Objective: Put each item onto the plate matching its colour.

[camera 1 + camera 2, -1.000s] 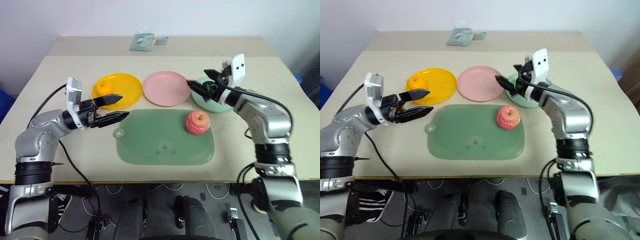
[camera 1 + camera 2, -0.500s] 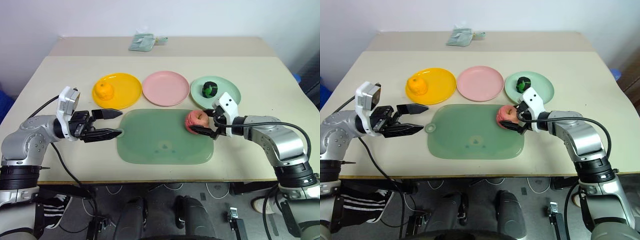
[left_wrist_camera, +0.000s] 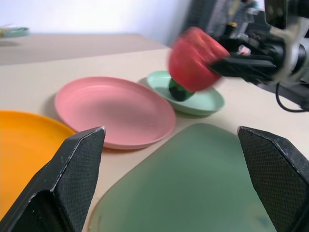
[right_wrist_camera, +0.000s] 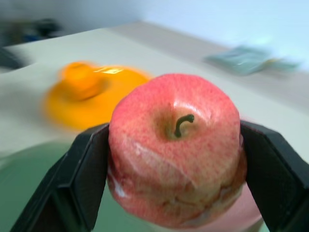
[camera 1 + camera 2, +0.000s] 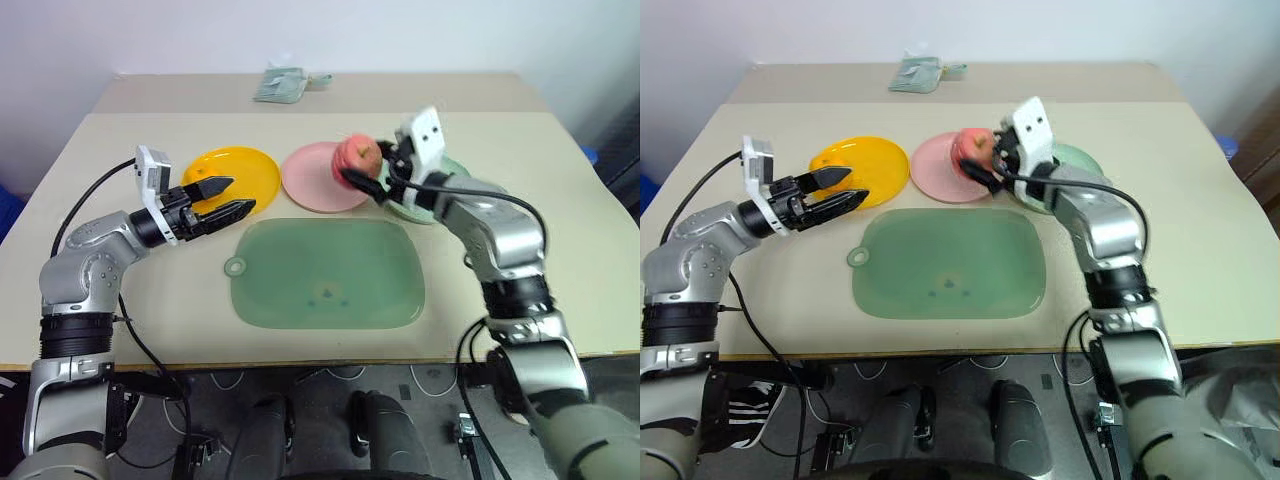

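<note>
Right wrist view: pincer clamps apple (stem up).

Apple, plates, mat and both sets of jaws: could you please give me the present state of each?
Apple: held off the table, above the pink plate's right edge.
Right gripper: jaws shut on the apple.
Left gripper: jaws open, holding nothing.
Pink plate: bare.
Yellow plate: partly hidden by the left gripper.
Mint plate: holds the dark green lump.
Green mat: bare.

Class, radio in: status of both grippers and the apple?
Right gripper shut on red-pink toy apple, above round pink plastic plate. Left gripper open, empty. Nothing in the way.
</note>
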Robot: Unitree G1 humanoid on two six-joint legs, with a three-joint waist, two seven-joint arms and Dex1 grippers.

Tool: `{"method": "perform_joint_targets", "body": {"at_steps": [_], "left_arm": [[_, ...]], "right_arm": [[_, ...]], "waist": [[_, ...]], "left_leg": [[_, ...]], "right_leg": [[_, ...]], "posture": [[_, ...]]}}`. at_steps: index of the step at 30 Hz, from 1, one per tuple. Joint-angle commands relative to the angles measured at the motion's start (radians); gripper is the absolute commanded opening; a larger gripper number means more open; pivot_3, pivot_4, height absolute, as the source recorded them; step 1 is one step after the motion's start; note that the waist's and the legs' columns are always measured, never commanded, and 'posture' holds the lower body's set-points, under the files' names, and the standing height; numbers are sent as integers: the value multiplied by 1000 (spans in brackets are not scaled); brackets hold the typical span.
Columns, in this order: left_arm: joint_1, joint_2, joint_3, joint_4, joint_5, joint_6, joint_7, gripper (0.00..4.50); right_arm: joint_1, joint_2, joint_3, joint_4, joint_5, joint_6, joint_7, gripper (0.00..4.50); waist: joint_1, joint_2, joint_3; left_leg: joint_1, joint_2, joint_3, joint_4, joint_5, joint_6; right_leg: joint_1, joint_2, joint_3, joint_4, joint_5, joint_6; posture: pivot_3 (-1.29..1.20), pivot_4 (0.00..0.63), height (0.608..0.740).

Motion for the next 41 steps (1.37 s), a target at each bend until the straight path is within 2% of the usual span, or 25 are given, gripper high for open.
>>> {"method": "perform_joint_targets", "body": {"at_steps": [1,4,6,7,9,11,13,17,21,24,27,32,36,41], "left_arm": [[6,-20,9,-59,29,-20,79,4500],[16,-21,2,-92,36,-12,104,4500],[22,-20,3,-120,29,-1,114,4500],[27,-19,4,-136,24,0,114,4500],[32,-23,24,-151,-2,-1,109,4500],[40,-25,48,-164,-41,0,84,4500],[50,-21,80,-180,-131,39,22,4500],[86,-16,98,-263,-265,105,-56,4500],[106,19,62,-242,-254,95,-147,4500],[86,32,50,-177,-239,81,-206,4500],[66,42,19,-111,-178,24,-259,4500],[21,54,-42,7,-109,-14,-341,4500],[2,36,-58,69,-60,-89,-380,4500],[20,19,-53,69,-39,-154,-399,4500]], "right_arm": [[-103,61,30,266,-108,-190,-76,3679],[-184,97,53,461,-182,-288,-135,3679],[-210,120,20,516,-150,-298,-109,3679],[-217,121,10,530,-142,-303,-96,4409],[-218,125,-10,527,-136,-328,-93,4458],[-210,145,-84,468,-50,-323,-66,4458],[-148,138,-118,320,43,-302,45,4458],[81,28,-101,-70,187,-163,275,4458],[337,-147,-95,-472,330,-59,454,4458],[457,-260,-104,-658,377,17,481,4458],[558,-363,-171,-758,418,89,467,4458],[776,-529,-286,-837,368,91,492,4458],[882,-571,-352,-857,344,56,494,4458],[881,-592,-392,-857,335,39,487,4458]], "waist": [[3,0,0],[2,0,0],[-1,0,0],[-1,0,0],[-1,0,0],[-3,0,0],[-3,1,0],[8,0,0],[17,1,0],[14,1,1],[16,1,1],[30,1,1],[29,1,0],[27,1,0]], "left_leg": [[0,0,1,0,0,0],[-1,0,1,0,0,0],[-1,0,2,0,0,0],[-1,0,2,0,0,0],[-1,1,1,-1,0,0],[0,1,1,-1,0,0],[0,1,1,-1,0,0],[0,1,-3,-1,0,0],[0,0,-5,-1,0,0],[1,1,-4,-1,0,0],[3,2,-4,0,0,-1],[1,2,-3,0,0,-1],[-1,2,-2,0,-1,1],[0,2,-2,0,-1,1]], "right_leg": [[0,0,0,0,0,0],[0,0,0,0,0,0],[-1,0,1,0,0,0],[-1,0,1,0,0,0],[-1,0,1,0,0,0],[-1,0,1,0,0,0],[-1,0,1,1,0,0],[1,0,1,0,0,0],[3,-1,0,-2,0,0],[2,0,0,-2,-1,-1],[3,2,0,-2,-3,-3],[2,1,0,-5,-2,-6],[3,0,0,-10,-1,-5],[3,0,0,-10,-1,-5]], "posture": [[0,150,740],[0,150,740],[0,150,740],[0,150,740],[0,150,740],[0,150,740],[0,150,740],[0,150,740],[0,150,740],[0,150,740],[0,150,740],[0,150,740],[0,150,740],[0,150,740]]}}
